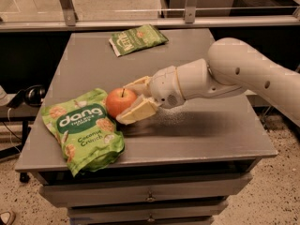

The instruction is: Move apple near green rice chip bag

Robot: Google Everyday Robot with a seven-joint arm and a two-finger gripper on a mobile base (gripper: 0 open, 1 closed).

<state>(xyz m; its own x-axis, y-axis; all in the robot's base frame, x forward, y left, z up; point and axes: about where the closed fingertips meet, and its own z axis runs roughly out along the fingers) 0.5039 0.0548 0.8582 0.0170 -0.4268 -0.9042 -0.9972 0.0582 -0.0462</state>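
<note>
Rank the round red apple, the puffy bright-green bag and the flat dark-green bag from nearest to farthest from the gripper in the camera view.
1. round red apple, at the gripper, centre-left.
2. puffy bright-green bag, front left.
3. flat dark-green bag, far edge.

Grey table (220,139) with handled drawers (150,198) beneath; speckled floor (281,191); metal rail (140,22) with upright posts behind. Warm, dim light. Gripper (126,104) low over table's left half, releasing apple (117,101).
</note>
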